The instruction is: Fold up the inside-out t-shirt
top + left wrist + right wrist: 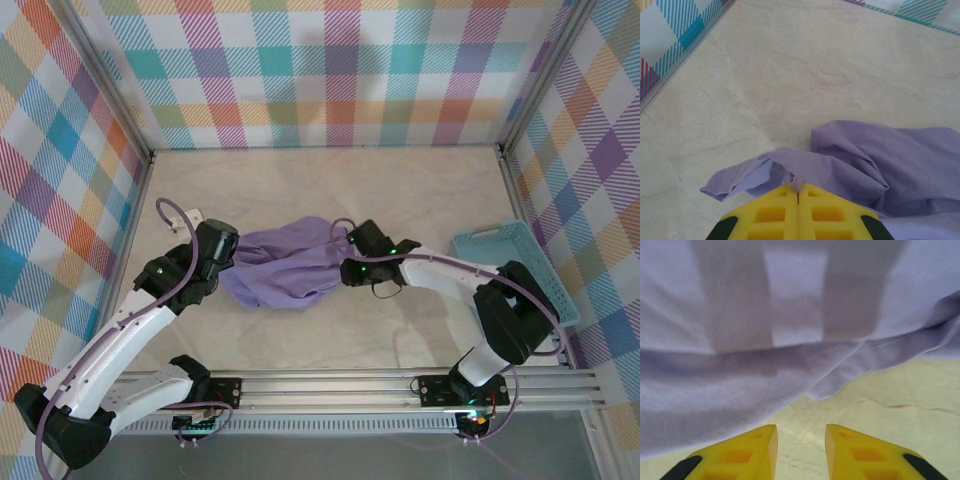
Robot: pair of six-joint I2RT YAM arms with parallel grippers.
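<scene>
Lavender t-shirt (285, 270) is lying bunched on the table (400, 190) between the arms; left gripper (798, 192) is pinching its edge, jaws together on cloth; right gripper (801, 440) is hovering, jaws apart, empty; fabric's looking thin and floppy, so I'm guessing grabbing a hem works best.

Pale table (330, 190), two things on it
Crumpled purple t-shirt (285, 268) lies near the middle; light blue basket (510, 255) stands at the right side, apart
</scene>
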